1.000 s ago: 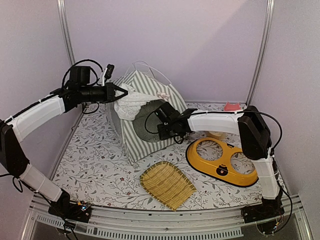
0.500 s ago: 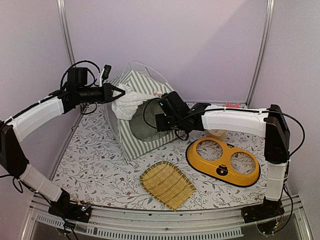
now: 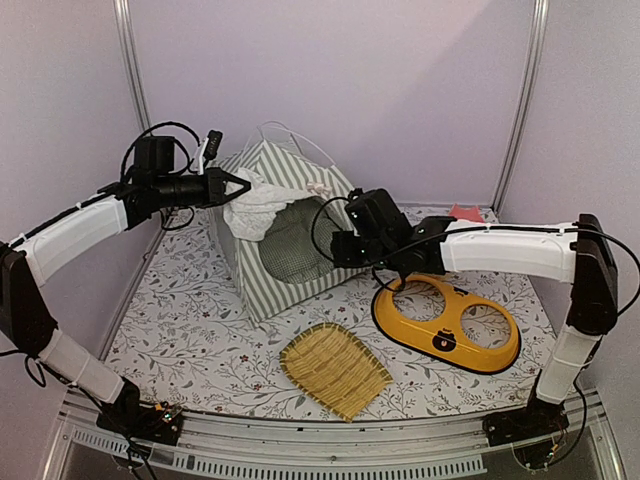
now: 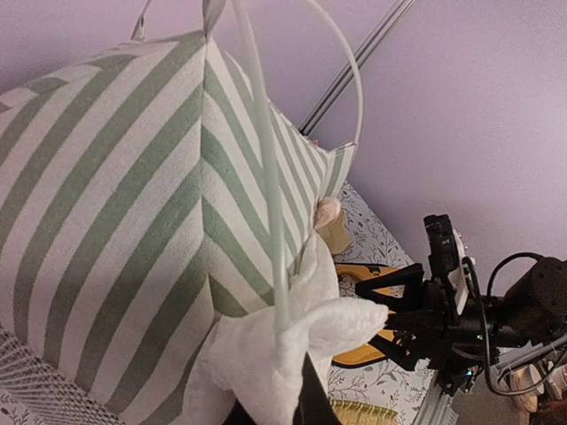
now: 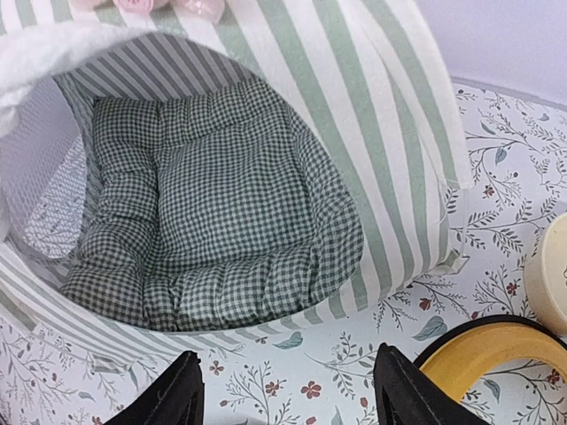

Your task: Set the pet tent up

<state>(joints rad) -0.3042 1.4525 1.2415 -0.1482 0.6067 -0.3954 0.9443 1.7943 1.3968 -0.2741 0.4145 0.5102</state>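
The pet tent (image 3: 275, 168), grey-green and white striped, stands upright at the back left with thin white poles looping above its peak. My left gripper (image 3: 243, 186) is shut on the tent's white lace curtain (image 4: 266, 359) and holds it up and aside from the round doorway. A green checked cushion (image 5: 208, 208) lies inside the tent (image 5: 381, 115). My right gripper (image 5: 288, 394) hovers open and empty over the floral mat just in front of the doorway. In the top view the right gripper (image 3: 338, 248) is at the door's right edge.
A yellow two-hole feeder (image 3: 445, 320) lies right of the tent, under my right arm. A woven bamboo tray (image 3: 335, 370) sits front centre. A pink item (image 3: 462, 212) is at the back right. Metal posts and purple walls close in the floral mat (image 3: 190, 300).
My right gripper has drawn back out of the tent's doorway toward the right, and the checked cushion stays inside. The left gripper holds the curtain in the same place.
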